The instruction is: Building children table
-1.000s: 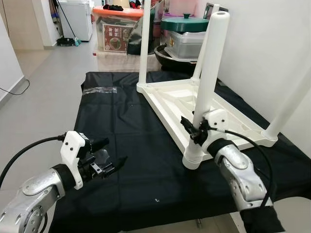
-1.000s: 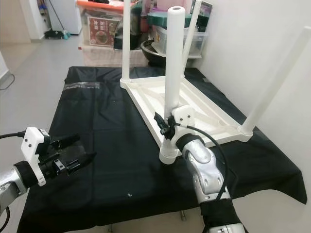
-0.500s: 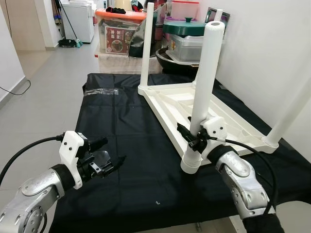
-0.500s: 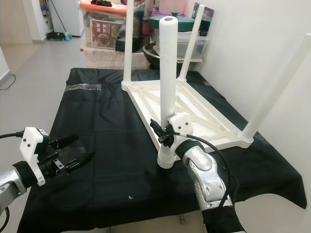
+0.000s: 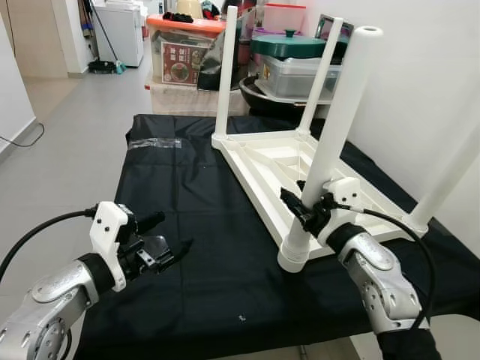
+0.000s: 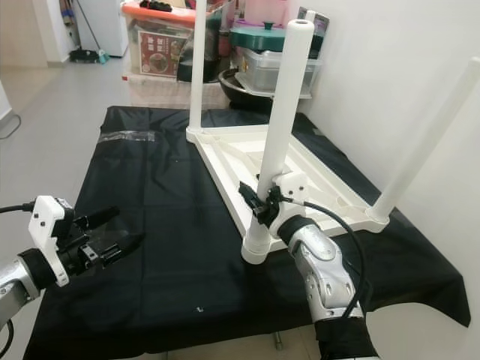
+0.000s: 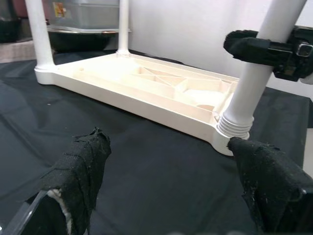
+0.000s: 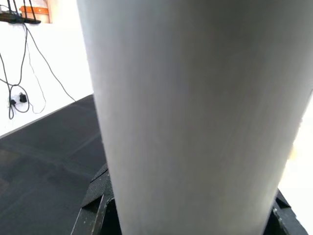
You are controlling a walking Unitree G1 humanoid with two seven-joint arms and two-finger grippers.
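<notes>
The white plastic children's table (image 5: 300,169) is laid upside down on a tabletop covered with a black cloth (image 5: 187,202), so that its leg sockets face upward and the legs can be fitted from above. Three legs are already seen standing in the corners: one at the far left corner (image 5: 227,71), one at the far right corner (image 5: 324,75) and one at the right (image 5: 450,169) next to the white wall. The fourth leg (image 5: 337,127) is gripped low on its shaft by the right hand (image 5: 309,212), whose black fingers are closed around it just above the ribbed collar, presumably so that the base can be steered with the most control. This leg is tilted, its top leaning toward the wall, while its foot is seated in the near corner socket (image 7: 234,128); it is judged not yet straightened or fully screwed home. The left hand (image 5: 161,251) is held open above the cloth, well apart from the table, with nothing between its padded fingers (image 7: 80,164); it appears to be kept ready to steady the frame. Storage boxes and a lidded pot (image 5: 286,41) are stacked on the floor beyond the tabletop.
</notes>
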